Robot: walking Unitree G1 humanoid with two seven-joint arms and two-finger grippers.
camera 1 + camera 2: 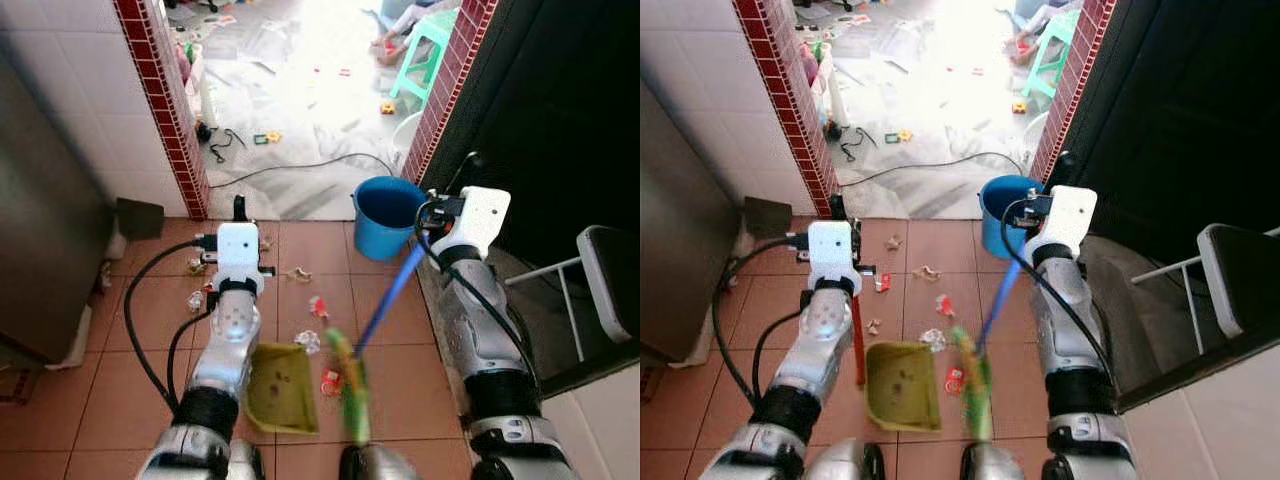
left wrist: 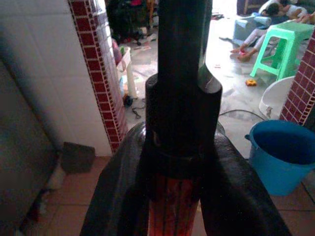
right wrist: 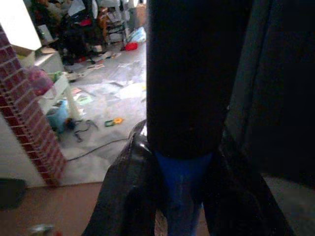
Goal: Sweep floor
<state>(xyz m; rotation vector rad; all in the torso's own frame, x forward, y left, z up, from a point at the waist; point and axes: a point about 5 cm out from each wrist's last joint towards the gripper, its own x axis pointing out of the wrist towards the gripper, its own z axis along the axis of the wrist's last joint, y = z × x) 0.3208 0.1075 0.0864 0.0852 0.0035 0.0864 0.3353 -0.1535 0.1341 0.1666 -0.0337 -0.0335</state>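
Green dustpan (image 1: 902,398): red handle clamped in left gripper (image 2: 178,196).
Broom (image 1: 352,385): blue handle clamped in right gripper (image 3: 183,189); dustpan at its 9 o'clock.

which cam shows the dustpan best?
Right eye view: the green dustpan lies in full view on the tiles, red handle rising to the left gripper. In the left eye view the arm hides part of it. The left wrist view catches the handle between the fingers.

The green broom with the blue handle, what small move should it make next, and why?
Probably a short stroke of the green broom toward the robot's left, into the yellow-green dustpan. The right gripper grips its blue handle, the left gripper holds the dustpan's red handle, and red and clear litter scraps lie between brush and pan mouth.
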